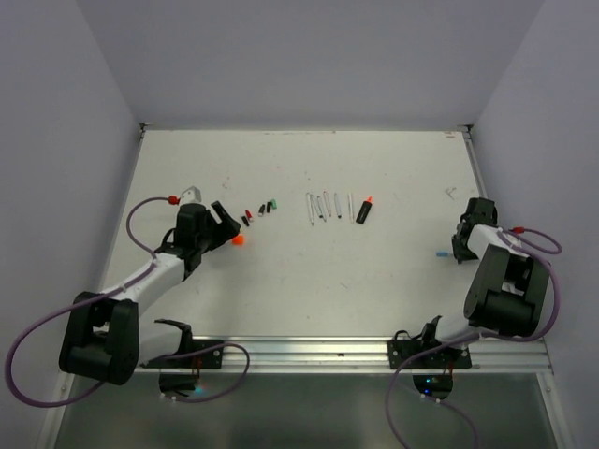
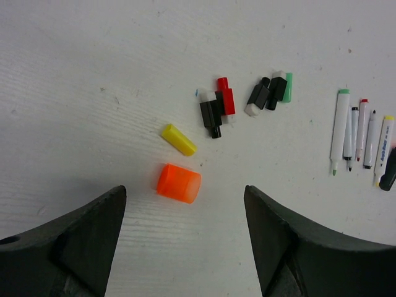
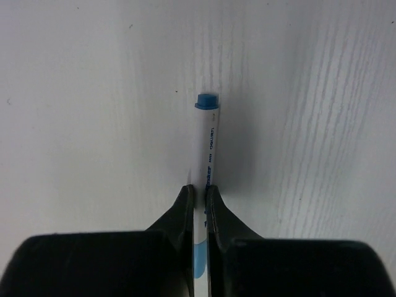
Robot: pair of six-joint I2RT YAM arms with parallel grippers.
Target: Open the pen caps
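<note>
the left gripper point(image 2: 184, 201) hangs released, its two fingers spread wide over the table point(image 2: 74, 74), left of the middle and nearer the left edge. an orange cap point(image 2: 178, 183) lies on its side between the fingers, touching neither. a yellow cap point(image 2: 178, 139) lies just beyond it, then a red cap point(image 2: 225, 96) bunched with black caps point(image 2: 211, 114), and a green cap point(image 2: 288, 86) beside more black pieces. a row of uncapped pens point(image 2: 361, 133) lies toward the middle. near the right edge the right gripper point(image 3: 199, 193) is clenched on a white pen point(image 3: 208, 145) with a blue end; whether that pen rests on the table cannot be told.
</note>
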